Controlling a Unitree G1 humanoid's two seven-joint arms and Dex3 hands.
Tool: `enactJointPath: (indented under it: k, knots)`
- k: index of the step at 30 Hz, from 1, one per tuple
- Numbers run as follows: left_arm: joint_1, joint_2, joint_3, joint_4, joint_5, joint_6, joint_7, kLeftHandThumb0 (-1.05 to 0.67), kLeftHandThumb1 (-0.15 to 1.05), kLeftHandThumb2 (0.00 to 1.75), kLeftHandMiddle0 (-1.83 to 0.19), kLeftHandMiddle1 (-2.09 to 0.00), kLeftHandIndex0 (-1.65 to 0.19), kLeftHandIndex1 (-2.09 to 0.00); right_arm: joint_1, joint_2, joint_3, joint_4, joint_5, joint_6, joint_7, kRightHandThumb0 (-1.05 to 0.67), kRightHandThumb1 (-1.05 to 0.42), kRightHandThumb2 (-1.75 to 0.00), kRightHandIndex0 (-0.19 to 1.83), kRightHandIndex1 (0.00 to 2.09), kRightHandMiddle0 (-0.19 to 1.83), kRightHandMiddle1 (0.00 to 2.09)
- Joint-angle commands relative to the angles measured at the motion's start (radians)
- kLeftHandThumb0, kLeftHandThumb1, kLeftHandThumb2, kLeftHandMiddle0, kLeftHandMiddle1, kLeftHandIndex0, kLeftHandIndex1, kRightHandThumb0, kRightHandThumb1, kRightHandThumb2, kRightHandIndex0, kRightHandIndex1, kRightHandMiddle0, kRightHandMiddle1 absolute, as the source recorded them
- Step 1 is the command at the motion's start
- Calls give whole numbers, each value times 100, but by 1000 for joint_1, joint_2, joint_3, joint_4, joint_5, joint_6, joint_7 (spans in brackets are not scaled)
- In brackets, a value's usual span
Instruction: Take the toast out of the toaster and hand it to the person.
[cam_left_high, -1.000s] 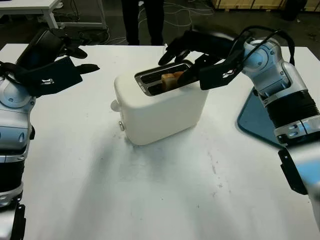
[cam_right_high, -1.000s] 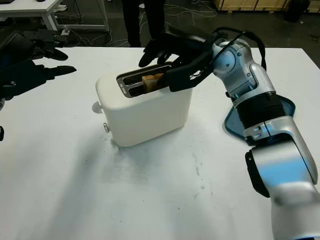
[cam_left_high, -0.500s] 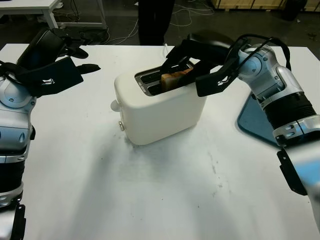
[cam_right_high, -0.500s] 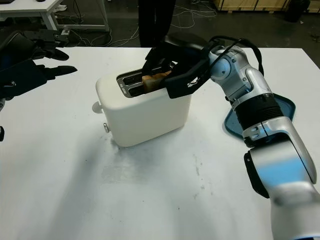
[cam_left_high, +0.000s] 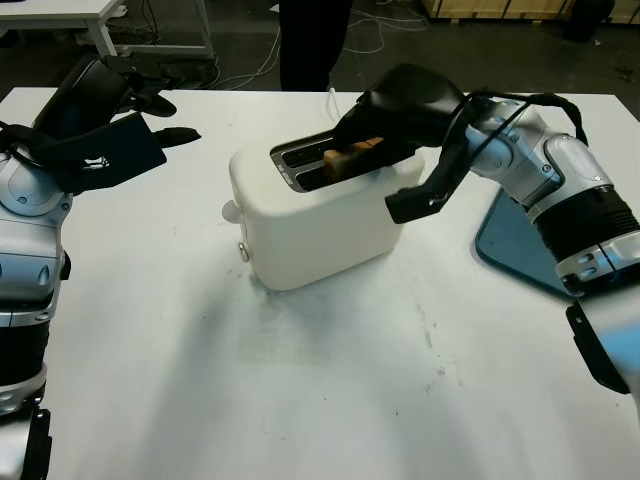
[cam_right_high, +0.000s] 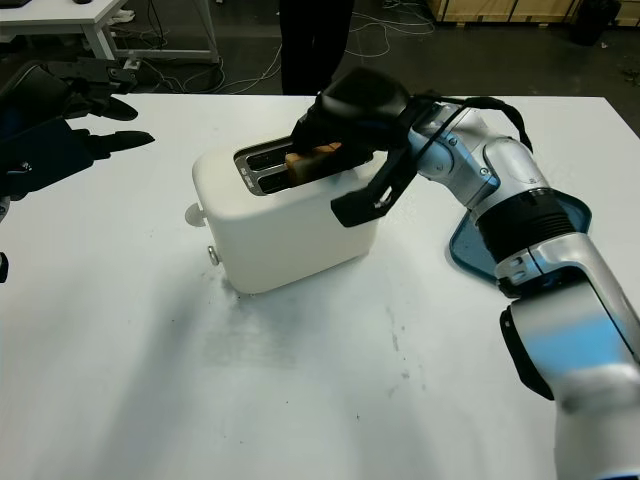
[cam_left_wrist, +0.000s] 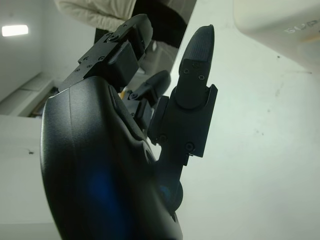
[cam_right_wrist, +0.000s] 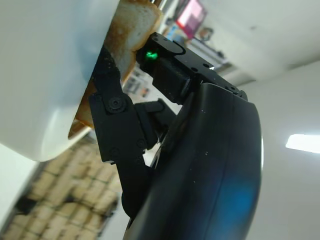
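**Q:** White counter (cam_left_high: 300, 400), dark floor with cables behind it, someone in dark trousers (cam_left_high: 312, 40) standing at the far edge. So where's the toast right now?

**me:** the toast (cam_left_high: 352, 155) is sitting in the front slot of the white toaster (cam_left_high: 315, 215), top edge poking up above the slot. The toaster stands mid-counter, turned at an angle, with its knob (cam_left_high: 229, 212) facing my left side. My right hand (cam_left_high: 395, 105) is down over the toaster's top at its right end, and my fingers (cam_right_wrist: 165, 55) are closed around the toast. From the right wrist you can see one fingertip pressed against the browned face of the slice, with the toaster's white wall just beside it.

**Q:** and the other hand?

**me:** left hand (cam_left_high: 105, 110) is up over the far-left corner of the counter, well apart from the toaster, open and holding nothing

**Q:** anything else on there?

**me:** a blue plate (cam_left_high: 510, 245) at the right edge, partly hidden under my right forearm
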Motion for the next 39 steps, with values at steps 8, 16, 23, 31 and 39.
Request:
enactJointPath:
  k: [8, 16, 23, 31, 39]
  knots:
    - [6, 3, 3, -9, -2, 6, -9, -36, 87, 0, -52, -60, -66, -5, -8, -35, 45, 4, -105, -8, -78, -51, -92, -52, 105, 174, 75, 158]
    - [7, 0, 2, -20, -1, 24, -8, -34, 87, 0, -52, -60, -66, -5, -68, -10, -44, 121, 0, -27, -154, -46, -92, -47, 104, 175, 78, 174]
    - [10, 1, 5, -20, -4, 25, -7, -34, 87, 0, -52, -59, -66, -4, -106, 6, -103, 202, 75, -25, -119, -51, -92, -42, 85, 175, 68, 158]
    - [6, 0, 3, -15, -6, 24, -8, -35, 87, 0, -52, -59, -66, -4, -113, 26, -140, 260, 144, -39, -130, -45, -92, -45, 83, 175, 57, 173]
    - [9, 6, 2, -14, -4, 25, -12, -36, 88, 0, -51, -59, -66, -4, -162, 70, -286, 379, 404, 16, 88, -42, -92, -43, 87, 175, 56, 175]
